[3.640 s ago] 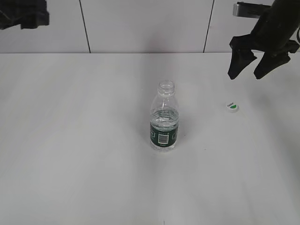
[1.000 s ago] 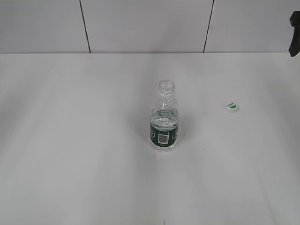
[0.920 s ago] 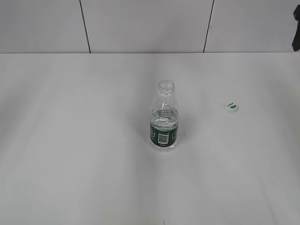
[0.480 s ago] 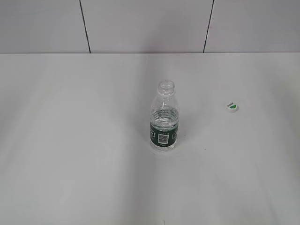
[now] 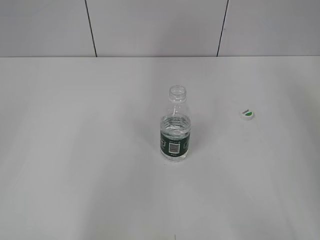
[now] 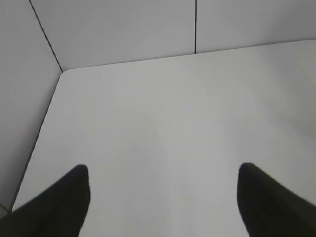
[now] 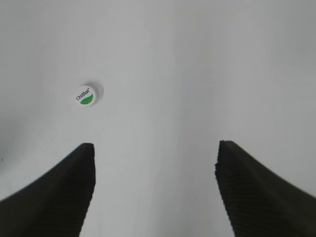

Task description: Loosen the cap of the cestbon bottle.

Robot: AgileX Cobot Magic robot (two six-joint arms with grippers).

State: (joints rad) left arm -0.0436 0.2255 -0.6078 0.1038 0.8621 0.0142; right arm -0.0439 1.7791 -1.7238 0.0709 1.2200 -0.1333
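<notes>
The cestbon bottle (image 5: 175,129) stands upright in the middle of the white table, clear and ribbed with a dark green label, its neck bare. The white cap (image 5: 247,114) with a green mark lies flat on the table to the bottle's right, also seen as the cap (image 7: 87,95) up and left of my right gripper (image 7: 155,148). That gripper is open and empty above the table. My left gripper (image 6: 163,170) is open over bare table with nothing between its fingers. Neither arm shows in the exterior view.
The white table (image 5: 75,150) meets a pale tiled wall (image 5: 150,25) at the back. In the left wrist view the table's rounded far left corner (image 6: 63,73) and left edge show.
The right arm's dark edge at the far right of the exterior view has drawn out of sight. Bottle and cap have not moved.
</notes>
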